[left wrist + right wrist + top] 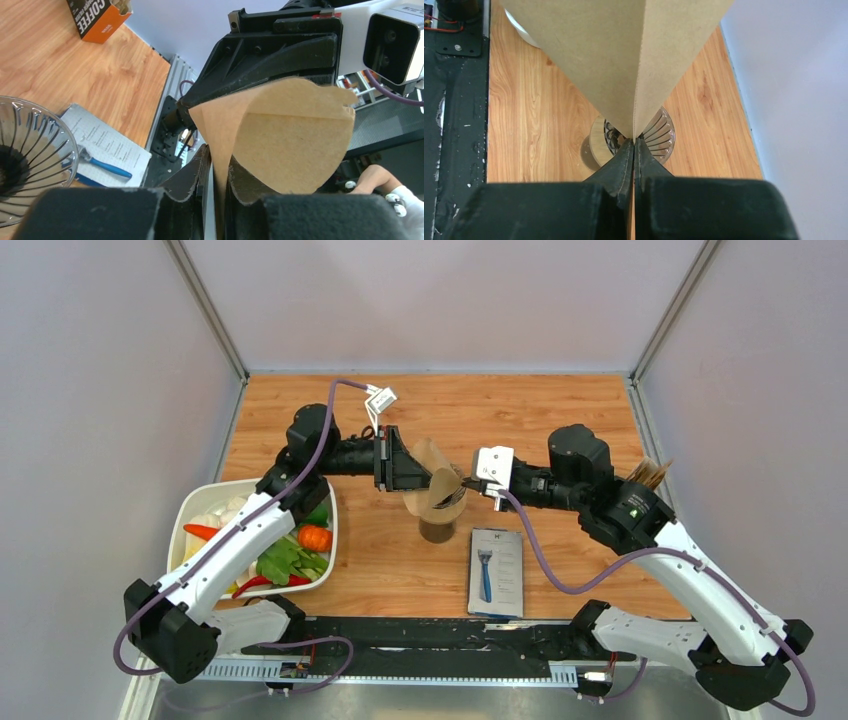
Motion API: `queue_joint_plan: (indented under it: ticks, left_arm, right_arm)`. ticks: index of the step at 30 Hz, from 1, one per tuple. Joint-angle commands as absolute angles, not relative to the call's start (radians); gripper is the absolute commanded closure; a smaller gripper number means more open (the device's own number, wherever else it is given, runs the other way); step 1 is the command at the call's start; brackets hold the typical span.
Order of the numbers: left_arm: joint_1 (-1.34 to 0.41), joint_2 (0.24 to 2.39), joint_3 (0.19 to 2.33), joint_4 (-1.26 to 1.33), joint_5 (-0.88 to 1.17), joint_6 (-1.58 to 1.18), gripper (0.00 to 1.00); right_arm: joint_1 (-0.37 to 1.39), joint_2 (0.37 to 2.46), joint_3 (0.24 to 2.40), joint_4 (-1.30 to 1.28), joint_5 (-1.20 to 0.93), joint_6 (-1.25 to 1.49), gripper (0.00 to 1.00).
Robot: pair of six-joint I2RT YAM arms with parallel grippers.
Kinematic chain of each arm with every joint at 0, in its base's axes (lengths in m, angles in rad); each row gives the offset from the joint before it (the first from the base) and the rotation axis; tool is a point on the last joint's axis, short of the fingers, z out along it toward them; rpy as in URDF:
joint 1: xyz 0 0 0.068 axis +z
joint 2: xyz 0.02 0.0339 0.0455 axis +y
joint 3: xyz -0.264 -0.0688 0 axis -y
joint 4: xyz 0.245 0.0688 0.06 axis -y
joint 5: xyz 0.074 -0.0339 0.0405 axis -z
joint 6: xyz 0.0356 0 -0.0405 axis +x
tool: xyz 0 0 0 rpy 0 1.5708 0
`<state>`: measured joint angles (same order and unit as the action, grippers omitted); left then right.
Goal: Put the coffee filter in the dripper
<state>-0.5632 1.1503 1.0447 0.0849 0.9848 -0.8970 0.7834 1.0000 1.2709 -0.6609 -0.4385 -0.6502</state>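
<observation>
The light-tan paper coffee filter hangs in the air over the middle of the table, partly opened into a cone, held from both sides. My left gripper is shut on one wall of the filter. My right gripper is shut on the opposite wall, along the filter's seam. The translucent ribbed dripper stands on its brown base right below the filter. It also shows at the left edge of the left wrist view and under the filter's tip in the right wrist view.
A white bowl of vegetables sits at the left. A boxed blue razor lies in front of the dripper. An orange coffee box with paper filters sticking out stands at the right. Grey walls enclose the table.
</observation>
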Motion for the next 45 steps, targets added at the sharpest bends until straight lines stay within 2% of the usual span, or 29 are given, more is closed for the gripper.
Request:
queue_joint_plan:
  ticks: [1, 3, 7, 10, 15, 19, 22, 23, 24, 27, 32, 34, 39, 45]
  left_arm:
    - [-0.563, 1.133, 1.113, -0.019, 0.987, -0.793, 0.77]
    - [-0.559, 1.129, 1.117, -0.046, 0.98, -0.777, 0.7]
    - [-0.554, 1.125, 1.121, -0.066, 0.958, -0.764, 0.68]
    - [-0.555, 1.134, 1.125, -0.054, 0.949, -0.777, 0.74]
    - [-0.555, 1.152, 1.137, -0.029, 0.953, -0.802, 0.9]
    - [-0.559, 1.161, 1.15, -0.018, 0.956, -0.8, 0.91]
    - [-0.564, 1.165, 1.156, -0.027, 0.963, -0.781, 0.98]
    - [-0.564, 1.164, 1.151, -0.02, 0.97, -0.769, 0.99]
    - [-0.564, 1.163, 1.149, -0.011, 0.983, -0.761, 1.0]
    - [-0.555, 1.156, 1.155, -0.028, 1.019, -0.681, 1.0]
    - [-0.529, 1.157, 1.168, -0.061, 1.152, -0.557, 1.0]
    - [-0.528, 1.156, 1.191, -0.126, 1.193, -0.447, 1.0]
    - [-0.531, 1.174, 1.266, -0.29, 1.224, -0.214, 1.0]
    - [-0.583, 1.201, 1.342, -0.471, 1.168, -0.027, 1.0]
  right_arm:
    - [0.784, 0.984, 1.304, -0.689, -0.385, -0.669, 1.0]
    - [0.784, 0.977, 1.3, -0.692, -0.37, -0.674, 1.0]
    - [0.784, 0.972, 1.297, -0.699, -0.369, -0.681, 1.0]
    - [0.784, 0.976, 1.299, -0.702, -0.379, -0.683, 1.0]
    - [0.796, 0.994, 1.305, -0.733, -0.399, -0.705, 1.0]
    - [0.808, 1.007, 1.307, -0.744, -0.384, -0.715, 1.0]
    - [0.811, 1.014, 1.32, -0.749, -0.393, -0.715, 1.0]
    - [0.81, 1.016, 1.331, -0.752, -0.4, -0.705, 0.98]
    - [0.81, 1.018, 1.342, -0.757, -0.408, -0.693, 0.89]
    - [0.809, 1.003, 1.367, -0.779, -0.423, -0.657, 0.5]
    - [0.809, 0.933, 1.378, -0.812, -0.464, -0.586, 0.07]
    - [0.808, 0.909, 1.382, -0.823, -0.495, -0.545, 0.0]
    - [0.806, 0.91, 1.391, -0.822, -0.569, -0.451, 0.0]
    - [0.806, 0.968, 1.391, -0.8, -0.634, -0.385, 0.0]
